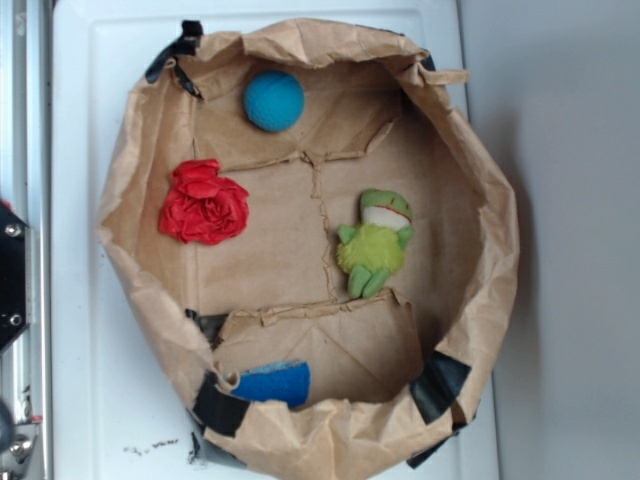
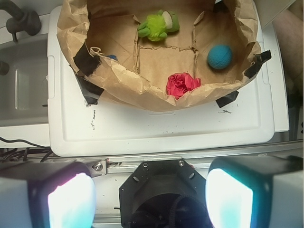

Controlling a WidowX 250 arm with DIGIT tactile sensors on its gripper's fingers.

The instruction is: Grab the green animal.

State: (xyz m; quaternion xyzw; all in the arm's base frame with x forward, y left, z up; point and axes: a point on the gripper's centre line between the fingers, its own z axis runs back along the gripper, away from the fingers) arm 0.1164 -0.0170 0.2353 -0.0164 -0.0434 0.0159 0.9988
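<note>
Fuzzy green animal (image 1: 375, 243) (image 2: 158, 24) lies face-up, untouched.

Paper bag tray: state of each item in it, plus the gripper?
green animal: lying flat on the bag floor, untouched
red fabric rose: resting near the bag wall
blue ball: resting at the bag's edge
blue cloth: partly tucked under a paper fold
paper bag: open, rim rolled down
gripper: open, outside the bag

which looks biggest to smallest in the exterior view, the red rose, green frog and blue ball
1. red rose
2. green frog, a close second
3. blue ball, clearly smallest
All three lie on the bag's floor, so distance barely skews this.
</note>
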